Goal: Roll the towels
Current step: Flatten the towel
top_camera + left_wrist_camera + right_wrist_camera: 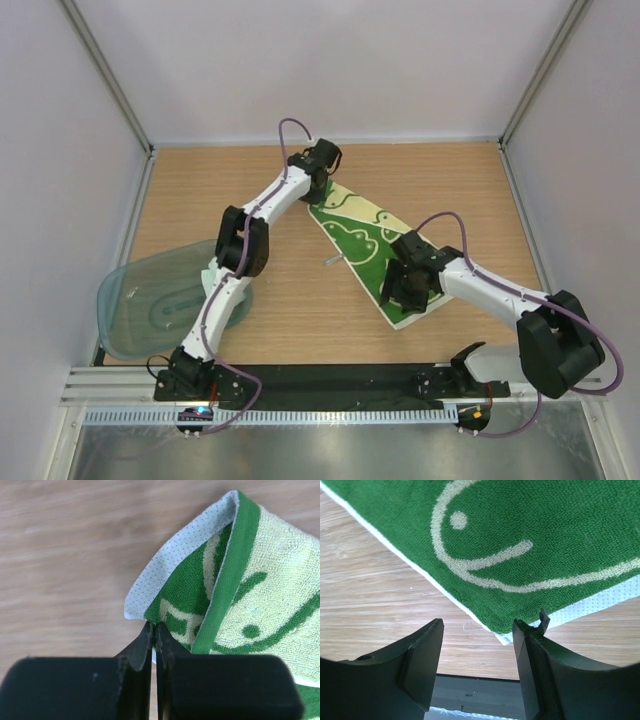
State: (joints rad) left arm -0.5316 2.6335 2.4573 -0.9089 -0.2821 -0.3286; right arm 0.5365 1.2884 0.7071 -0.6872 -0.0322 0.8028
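1. Towel of green terry cloth with cream doodles (280, 580) lies directly ahead of both tools.
2. Left tool (154, 630) pinches its turned-up corner; right tool (479, 626) gapes around another corner.
3. Rolling looks barely begun; next, left tool should open.

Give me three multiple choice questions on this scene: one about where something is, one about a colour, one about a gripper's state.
1. Where on the table is the plastic bin?
A. near left
B. far right
C. centre
2. The green towel has a turned-up underside that is:
A. red
B. white
C. black
3. The right gripper is:
A. shut on the bin
B. shut on the towel
C. open
Answers: 1 A, the top view shows it at the near left edge; 2 B, the left wrist view shows white dotted backing; 3 C, its jaws stand apart at the towel's corner.
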